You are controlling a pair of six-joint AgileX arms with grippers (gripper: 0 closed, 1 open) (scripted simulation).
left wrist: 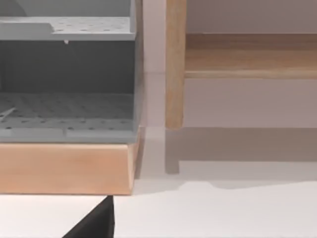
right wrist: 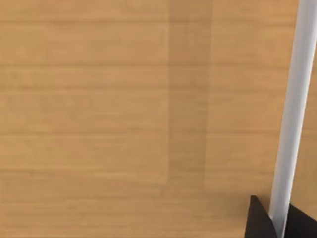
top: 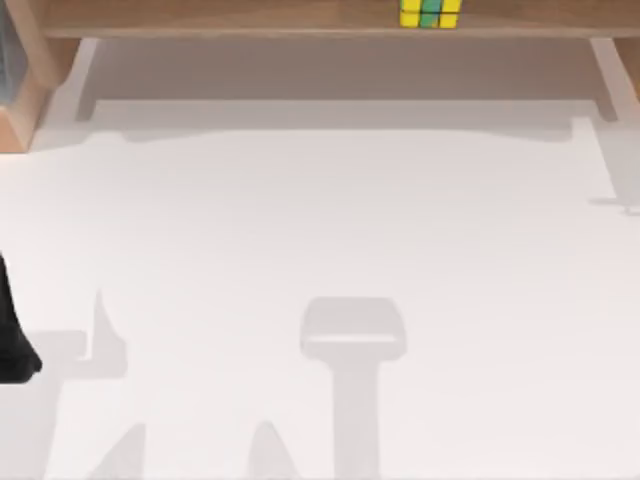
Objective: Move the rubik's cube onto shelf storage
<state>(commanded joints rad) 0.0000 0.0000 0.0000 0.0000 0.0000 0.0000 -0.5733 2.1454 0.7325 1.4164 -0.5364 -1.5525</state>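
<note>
- The rubik's cube sat on the board of the shelf storage, at the upper edge of the top view, right of centre, cut off by the frame's top.
- Its yellow and green tiles faced the top camera, its near face square to the shelf's front edge; being a cube, it had no long axis to speak of.
- Nothing gripped it, so the placing looked done, judging by how it lay.
- Risk from here, as I judged it: the cube stood close to the front edge, and a bump from a passing arm could tip it back onto the tabletop.
- The left arm showed as a dark shape at the top view's lower left edge; whether its pincer was wide or narrow I could not tell.
- The right wrist view looked close onto wood grain, with a dark fingertip at its lower right corner; that pincer's state I could not tell either.
</note>
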